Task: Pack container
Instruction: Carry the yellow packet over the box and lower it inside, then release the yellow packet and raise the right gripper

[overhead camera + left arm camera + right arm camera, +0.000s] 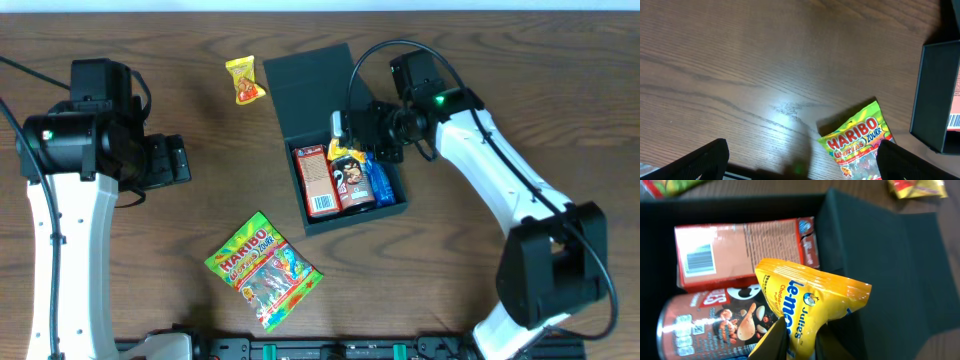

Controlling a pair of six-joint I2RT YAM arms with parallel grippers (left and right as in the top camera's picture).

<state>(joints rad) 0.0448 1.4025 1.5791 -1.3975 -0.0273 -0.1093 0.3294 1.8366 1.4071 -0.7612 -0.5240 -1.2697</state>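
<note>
The worktop (200, 60) is carrying everything. The right arm (490, 160) is reaching in from 3 o'clock, and the left arm (60, 180) is waiting at 9 o'clock.

The box (355, 220) is sitting near the middle, and its lid (305, 85) is lying open toward 11 o'clock so things can go in from above. A Haribo bag (263, 270) is lying flat at 7 o'clock from the box, well apart from it, waiting to be packed.

Inside, a red carton (316, 178) and a can (352, 185) are lying side by side, leaving little room.

The right jaws are pinching a yellow bag (810, 305) by one end, so it is hanging over the box's 12 o'clock end, probably going in next.

The left jaws are spread wide and holding nothing, near the Haribo bag.

A small candy (244, 80) is lying at 9 o'clock from the lid.
</note>
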